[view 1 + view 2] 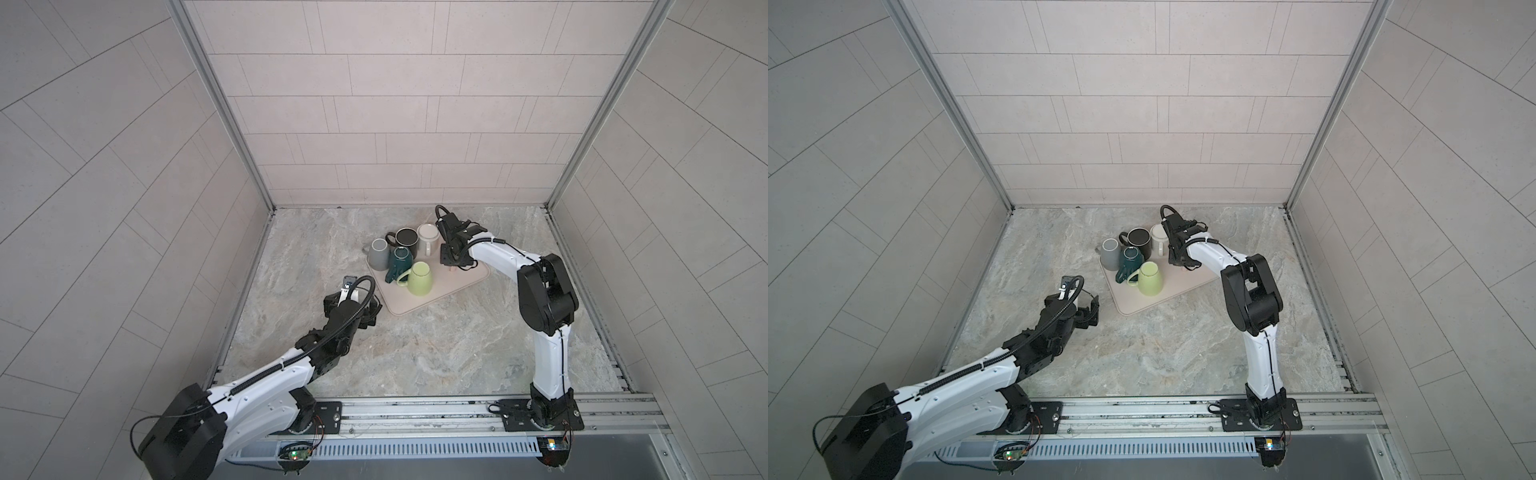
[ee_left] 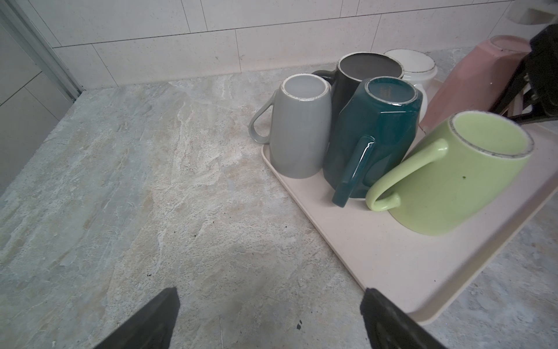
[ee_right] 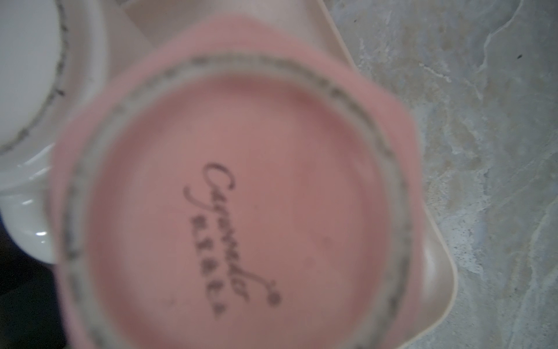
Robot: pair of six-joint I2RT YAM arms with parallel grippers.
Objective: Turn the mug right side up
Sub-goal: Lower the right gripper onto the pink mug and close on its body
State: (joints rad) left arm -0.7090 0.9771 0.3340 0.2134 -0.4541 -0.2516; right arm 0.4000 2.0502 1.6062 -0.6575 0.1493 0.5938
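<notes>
My left gripper (image 2: 270, 293): jaws wide apart, beside tray (image 2: 392, 256). My right gripper (image 1: 452, 261): at inverted pink mug (image 2: 471, 81) on tray; cannot tell whether clenched.

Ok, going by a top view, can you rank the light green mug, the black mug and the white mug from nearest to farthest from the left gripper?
1. Light green mug: front of the tray, nearest the left gripper.
2. Black mug: back row, middle.
3. White mug: back row, right of the black one.
</notes>
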